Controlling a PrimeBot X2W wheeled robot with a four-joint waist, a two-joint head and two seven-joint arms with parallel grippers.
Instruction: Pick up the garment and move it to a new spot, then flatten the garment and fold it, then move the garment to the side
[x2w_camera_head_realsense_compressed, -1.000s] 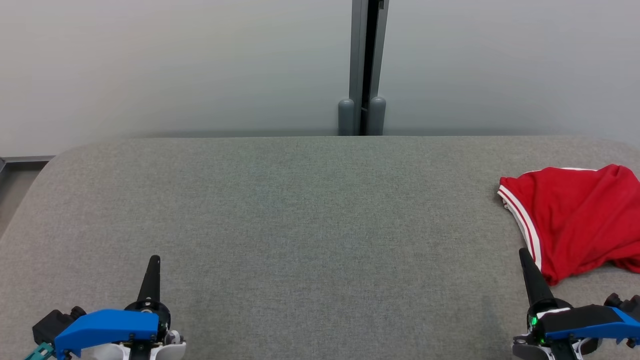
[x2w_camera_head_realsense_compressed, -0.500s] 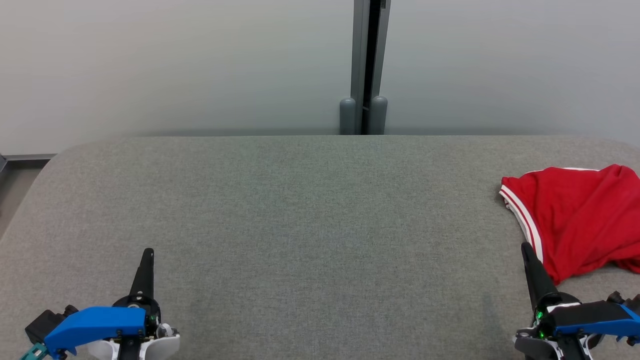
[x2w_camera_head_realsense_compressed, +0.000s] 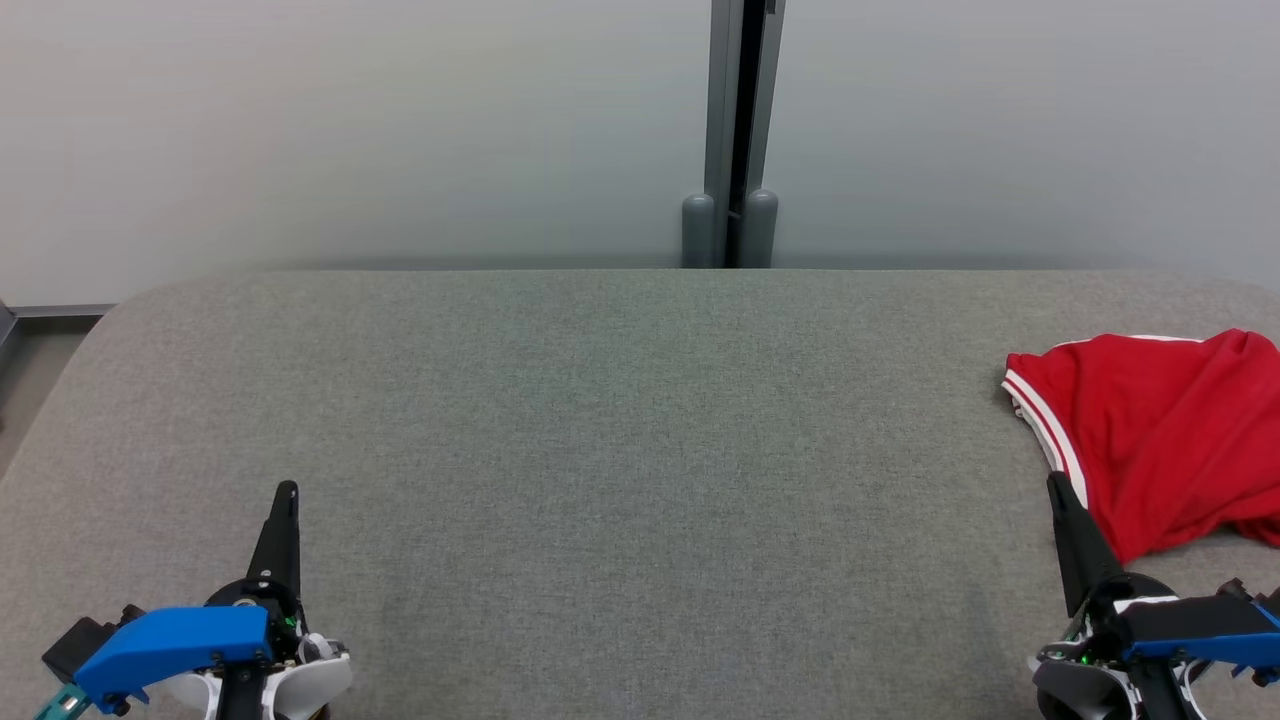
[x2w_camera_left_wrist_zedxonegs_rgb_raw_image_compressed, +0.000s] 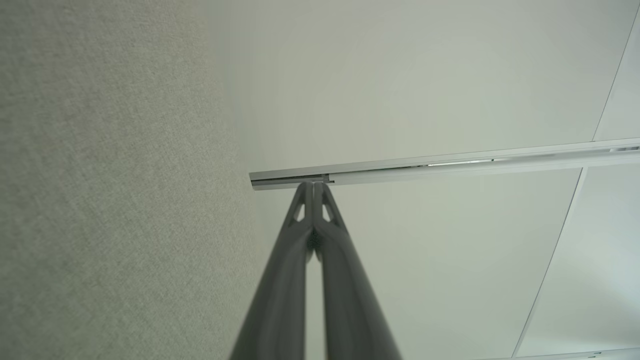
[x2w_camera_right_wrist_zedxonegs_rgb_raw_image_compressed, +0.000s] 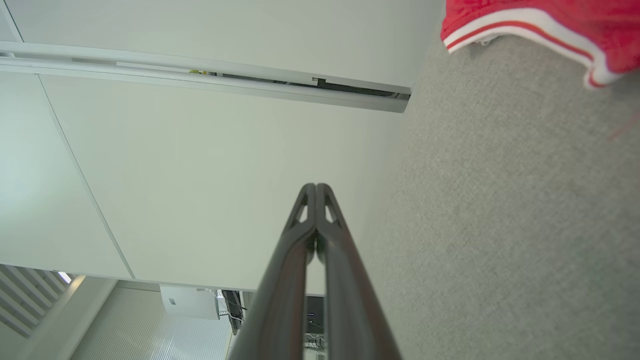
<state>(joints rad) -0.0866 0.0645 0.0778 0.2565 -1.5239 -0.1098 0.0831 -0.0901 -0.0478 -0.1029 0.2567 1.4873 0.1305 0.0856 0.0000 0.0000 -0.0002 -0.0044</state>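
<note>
The garment (x2w_camera_head_realsense_compressed: 1160, 430) is red with white-striped trim and lies bunched at the right edge of the grey fabric table (x2w_camera_head_realsense_compressed: 600, 450), partly cut off by the head view's border. Its striped hem (x2w_camera_right_wrist_zedxonegs_rgb_raw_image_compressed: 530, 25) shows at the top right of the right wrist view. My right gripper (x2w_camera_head_realsense_compressed: 1054, 484) is shut at the lower right, its tip just in front of the garment's near hem, holding nothing. In the right wrist view its fingertips (x2w_camera_right_wrist_zedxonegs_rgb_raw_image_compressed: 316, 189) meet. My left gripper (x2w_camera_head_realsense_compressed: 287, 491) is shut and empty at the lower left, with its fingers (x2w_camera_left_wrist_zedxonegs_rgb_raw_image_compressed: 313, 186) pressed together.
A pale wall with a grey vertical post (x2w_camera_head_realsense_compressed: 730, 130) stands behind the table's far edge. The table's rounded left corner (x2w_camera_head_realsense_compressed: 110, 310) drops to a floor strip. Wide bare tabletop lies between the two grippers.
Both grippers have risen slightly, the left also drifting left. The picture has shifted slightly. The garment lies as before.
</note>
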